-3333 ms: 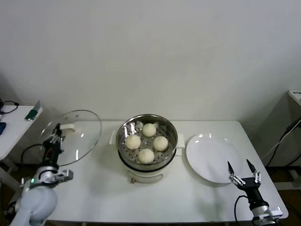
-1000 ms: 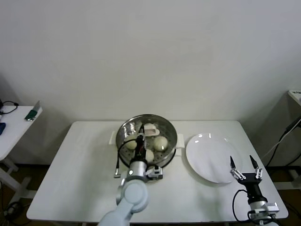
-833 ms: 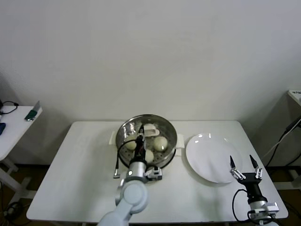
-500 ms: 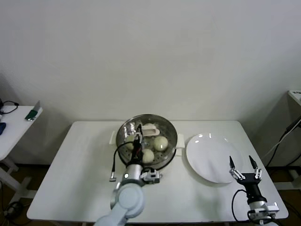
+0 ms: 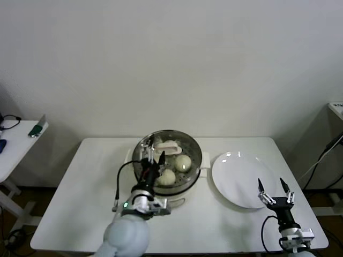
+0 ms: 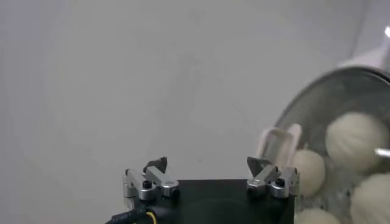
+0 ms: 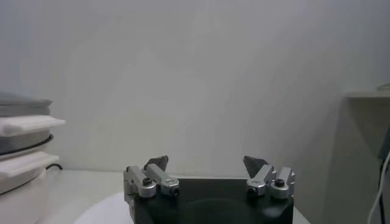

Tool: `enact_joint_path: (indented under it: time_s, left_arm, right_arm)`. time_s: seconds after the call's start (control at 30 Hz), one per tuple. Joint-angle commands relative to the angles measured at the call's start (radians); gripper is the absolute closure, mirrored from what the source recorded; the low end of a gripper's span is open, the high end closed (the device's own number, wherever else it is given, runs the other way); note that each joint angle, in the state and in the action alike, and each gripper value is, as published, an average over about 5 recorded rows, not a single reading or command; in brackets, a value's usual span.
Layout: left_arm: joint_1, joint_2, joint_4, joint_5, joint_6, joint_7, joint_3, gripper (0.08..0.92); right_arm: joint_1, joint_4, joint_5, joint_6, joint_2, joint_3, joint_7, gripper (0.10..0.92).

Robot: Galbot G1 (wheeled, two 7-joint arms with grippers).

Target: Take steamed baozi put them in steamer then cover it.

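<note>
Left pincer [image 5: 152, 158] hangs over the near-left edge of the round shiny stainless-steel steamer pot [image 5: 143, 155], forearm reaching up from the near table edge, fingers spread wide and holding nothing. In the left wrist view the two dark fingertips [image 6: 157, 165] stand well apart, with the cover's cream-white handle [image 6: 279, 141] just beyond one of them.

Steamer sits mid-table on the white table [image 5: 86, 182], on a cream-white base. The clear glass cover with metal rim and cream-white oblong handle [image 5: 170, 145] rests on top of the pot. Through the glass: smooth, pale cream-white round baozi [image 5: 183, 162] on the perforated tray; two show plainly in the head view, the others partly hidden by the arm.

Flat white round plate [image 5: 236, 179], glossy, lies just right of the steamer.

Right pincer [image 5: 274, 189] is parked at the near-right table edge by the plate's rim, fingers spread apart, empty.
</note>
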Motion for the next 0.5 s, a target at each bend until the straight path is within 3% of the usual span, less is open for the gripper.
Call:
enact_joint_path:
  time_s: [0.03, 0.13, 0.3, 0.5]
  left_arm:
    - [0.116, 0.027, -0.102, -0.608, -0.248, -0.257, -0.314, 0.179]
    - [0.187, 0.012, -0.101, -0.824, -0.31, -0.274, -0.494, 0.177]
    - [0.355, 0.003, -0.054, -1.159, -0.418, -0.231, -0.743, 0.177]
    - [0.512, -0.019, 0.075, -1.271, -0.628, -0.214, -0.739, 0.177]
  right_arm:
    - [0.005, -0.004, -0.035, -0.009, 0.007, -0.012, 0.006, 0.203]
    - [0.004, -0.01, -0.051, 0.0, 0.012, -0.02, 0.003, 0.203]
    - [-0.001, -0.03, -0.056, 0.025, 0.014, -0.05, 0.003, 0.203]
    - [0.002, -0.052, -0.053, 0.057, 0.017, -0.082, 0.003, 0.203]
